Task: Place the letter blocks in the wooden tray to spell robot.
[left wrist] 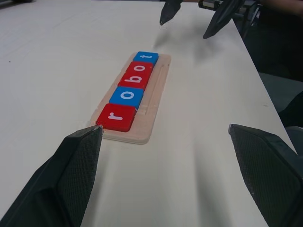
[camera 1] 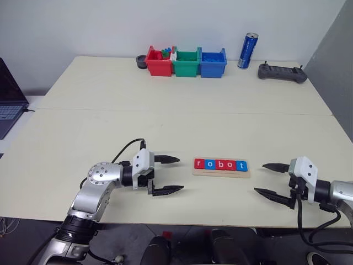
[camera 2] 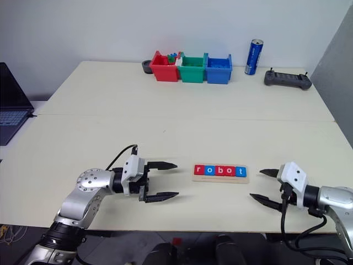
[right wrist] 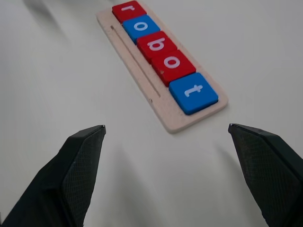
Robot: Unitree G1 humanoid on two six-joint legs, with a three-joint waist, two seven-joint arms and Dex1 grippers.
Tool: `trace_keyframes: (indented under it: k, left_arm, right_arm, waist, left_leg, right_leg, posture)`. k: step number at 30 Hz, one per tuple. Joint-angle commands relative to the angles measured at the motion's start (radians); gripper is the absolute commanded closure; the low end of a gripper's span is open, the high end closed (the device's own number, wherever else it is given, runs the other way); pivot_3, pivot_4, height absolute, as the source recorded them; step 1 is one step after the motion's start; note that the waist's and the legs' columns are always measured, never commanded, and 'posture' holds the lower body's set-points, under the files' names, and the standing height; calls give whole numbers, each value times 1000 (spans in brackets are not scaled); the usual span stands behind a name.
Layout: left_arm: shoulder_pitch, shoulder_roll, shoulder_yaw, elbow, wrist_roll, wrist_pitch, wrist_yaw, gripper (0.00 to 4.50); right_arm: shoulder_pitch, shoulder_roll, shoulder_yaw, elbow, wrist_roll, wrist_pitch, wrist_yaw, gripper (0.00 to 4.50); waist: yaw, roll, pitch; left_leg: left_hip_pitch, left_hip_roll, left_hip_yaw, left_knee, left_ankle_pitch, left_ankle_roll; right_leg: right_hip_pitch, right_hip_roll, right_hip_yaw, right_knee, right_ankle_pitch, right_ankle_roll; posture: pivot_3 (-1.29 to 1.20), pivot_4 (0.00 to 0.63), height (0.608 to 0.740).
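Left eye view showed you the wooden tray (camera 1: 221, 172) lying flat near the front edge of the pale table (camera 1: 165, 121), with the five letter blocks (camera 1: 220, 164) seated in it in a row, touching side to side. Their white lowercase letters read "robot": a red r (left wrist: 116, 117), a blue o (left wrist: 127, 95), a red b (right wrist: 155, 45), a red o (right wrist: 173, 63) and a blue t (right wrist: 193, 91). Your left gripper (camera 1: 168, 175) sat just off the r end of the tray, fingers spread apart and empty, pointing along the table toward the blocks. Your right gripper (camera 1: 267, 179) sat off the t end, about as close, its two black fingers likewise parted with nothing between them; neither pincer touched tray or tiles. At the far edge stood a red bin (camera 1: 159, 62), a green bin (camera 1: 186, 63) and a blue bin (camera 1: 212, 62) side by side, a blue drink can (camera 1: 247, 51) whose printing was too small to read, and a dark handheld controller (camera 1: 282, 72). A laptop (camera 1: 10, 96) lay off the table's left side.
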Motion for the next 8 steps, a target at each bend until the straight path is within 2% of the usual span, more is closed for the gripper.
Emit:
trace_keyframes:
  k: [1, 8]
  left_arm:
    - [-4, 11, 16, -33, 16, -6, 36, 0]
    - [-17, 8, -12, -23, 77, 8, 95, 0]
  right_arm:
    - [-10, -12, -20, -15, 2, -13, -12, 11]
    - [-48, -12, 0, -7, 4, -7, -15, 11]
  waist:
    - [0, 0, 0]
    - [0, 0, 0]
  left_leg:
    - [0, 0, 0, 0, 0, 0]
    - [0, 0, 0, 0, 0, 0]
  right_leg:
    - [0, 0, 0, 0, 0, 0]
    - [0, 0, 0, 0, 0, 0]
  posture:
    - [0, 150, 740]
    - [0, 150, 740]
